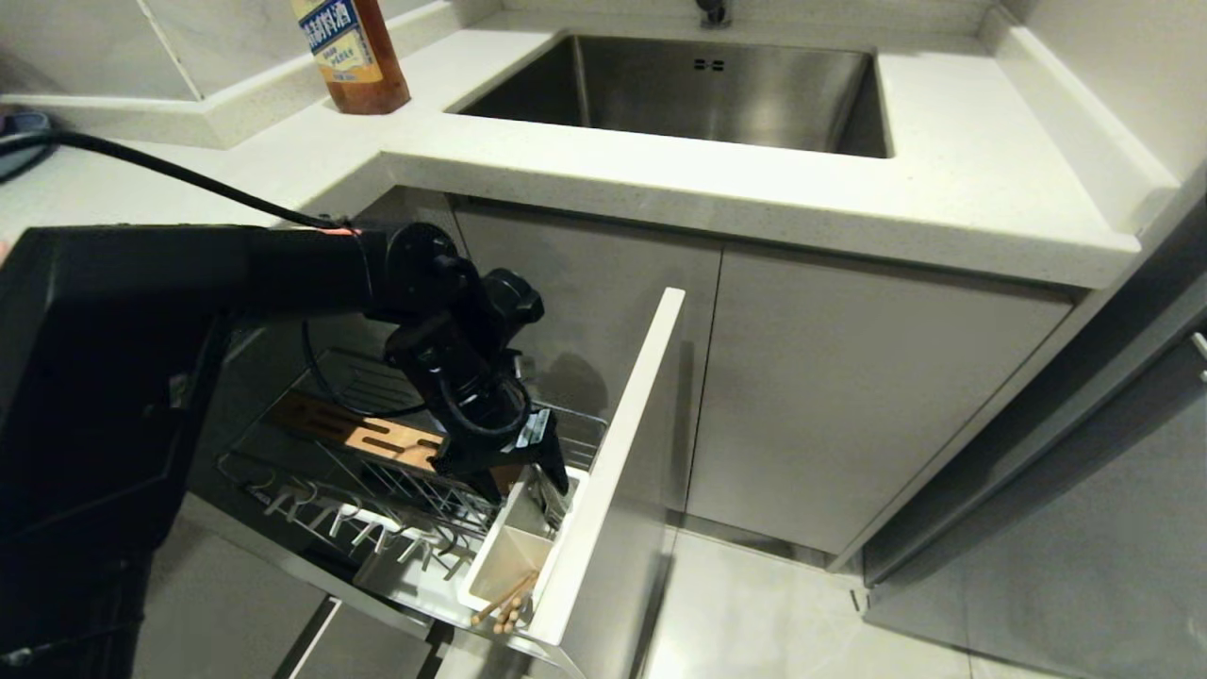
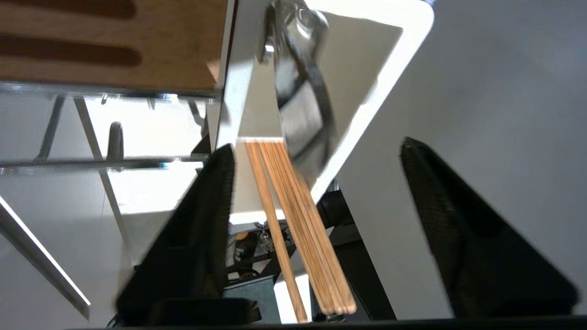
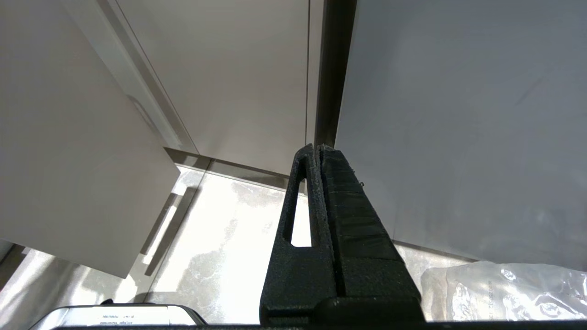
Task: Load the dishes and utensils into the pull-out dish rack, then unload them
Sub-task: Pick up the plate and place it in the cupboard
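The pull-out dish rack stands drawn out of the cabinet, with its wooden strip, white utensil cup and pale front panel. Wooden chopsticks lean in the cup's near compartment. A blurred silver metal utensil stands in the far compartment. My left gripper hangs just over the cup, open. In the left wrist view its fingers stand wide apart on either side of the chopsticks, touching neither them nor the utensil. The dishes are out of view. My right gripper is shut on nothing, held level well above the floor.
A steel sink is set in the white counter above the rack, and a brown bottle stands at the counter's back left. White-tipped hooks line the rack's near side. Closed cabinet doors stand right of the panel. A clear plastic bag lies on the floor.
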Controlling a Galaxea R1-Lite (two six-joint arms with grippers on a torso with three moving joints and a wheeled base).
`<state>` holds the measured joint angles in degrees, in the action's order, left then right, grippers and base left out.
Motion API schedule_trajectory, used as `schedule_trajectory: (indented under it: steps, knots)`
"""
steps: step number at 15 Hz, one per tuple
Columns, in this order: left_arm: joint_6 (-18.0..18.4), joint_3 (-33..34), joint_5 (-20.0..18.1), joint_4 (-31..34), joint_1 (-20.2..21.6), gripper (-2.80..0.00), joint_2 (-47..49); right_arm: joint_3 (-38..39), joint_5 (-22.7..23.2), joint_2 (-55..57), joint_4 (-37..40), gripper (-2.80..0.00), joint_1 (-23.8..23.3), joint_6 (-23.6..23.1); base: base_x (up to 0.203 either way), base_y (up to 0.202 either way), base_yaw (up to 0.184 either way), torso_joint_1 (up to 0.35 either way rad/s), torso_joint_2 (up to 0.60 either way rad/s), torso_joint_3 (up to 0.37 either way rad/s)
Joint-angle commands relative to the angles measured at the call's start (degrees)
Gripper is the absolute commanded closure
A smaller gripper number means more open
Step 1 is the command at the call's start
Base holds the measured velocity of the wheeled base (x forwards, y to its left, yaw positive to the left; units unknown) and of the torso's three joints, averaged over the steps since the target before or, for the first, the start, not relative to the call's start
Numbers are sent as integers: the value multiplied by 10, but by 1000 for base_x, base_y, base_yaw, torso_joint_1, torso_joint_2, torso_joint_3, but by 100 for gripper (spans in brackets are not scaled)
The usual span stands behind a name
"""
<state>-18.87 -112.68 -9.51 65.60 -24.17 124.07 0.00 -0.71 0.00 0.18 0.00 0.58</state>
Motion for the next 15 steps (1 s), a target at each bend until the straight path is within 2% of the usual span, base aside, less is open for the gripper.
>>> schedule_trajectory:
  steps: [1, 4, 5, 9, 15]
  knots:
    - [-2, 0, -1, 4, 0, -280, -27, 1, 0, 0, 0, 0, 0, 0, 0, 0, 0, 0, 0, 0]
    - [-3, 1, 8, 18, -1, -280, -67, 1, 0, 0, 0, 0, 0, 0, 0, 0, 0, 0, 0, 0]
    - [-3, 2, 9, 24, -1, 0, -84, 1, 0, 0, 0, 0, 1, 0, 0, 0, 0, 0, 0, 0]
    - [-16, 2, 28, 39, -1, 0, -151, 1, 0, 0, 0, 0, 0, 0, 0, 0, 0, 0, 0, 0]
    - [-18, 3, 33, 71, -1, 0, -284, 1, 0, 0, 0, 0, 1, 0, 0, 0, 0, 0, 0, 0]
